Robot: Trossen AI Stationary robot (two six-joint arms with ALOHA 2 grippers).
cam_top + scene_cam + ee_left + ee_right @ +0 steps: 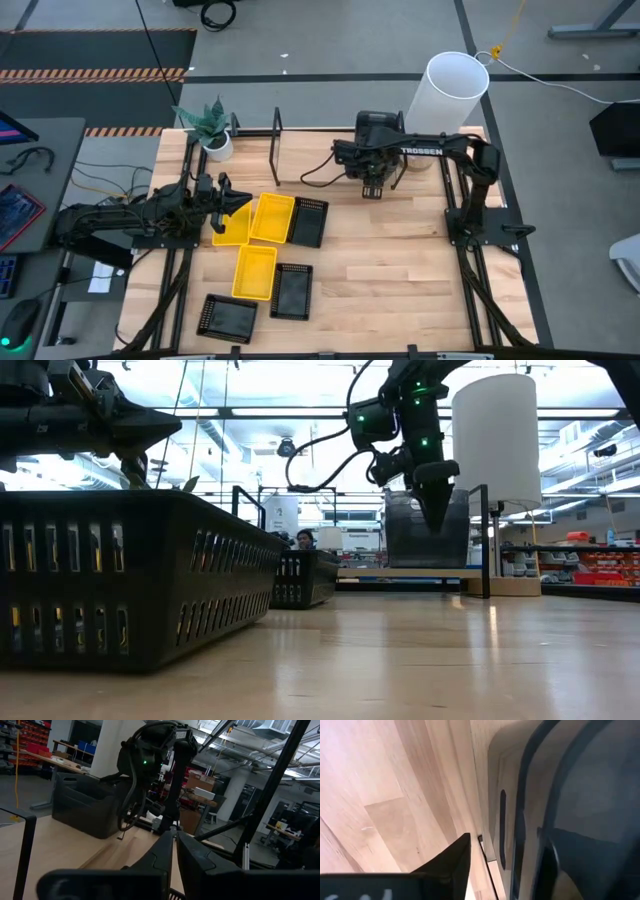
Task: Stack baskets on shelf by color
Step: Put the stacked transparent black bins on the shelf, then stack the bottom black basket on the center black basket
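Hovering at frame centre-top in the high view, the right gripper [372, 190] points down beside the grey baskets [425, 530] on the shelf [277, 135], fingers opening, empty; the left gripper [240, 201], centre-left, sits over a yellow basket [232, 226], fingers closed, empty; further yellow [256, 271] and black baskets [292, 290] lie lower centre.

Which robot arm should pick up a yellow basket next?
Probably the left. The left gripper hovers right over a yellow basket, while the right gripper is far off by the shelf.
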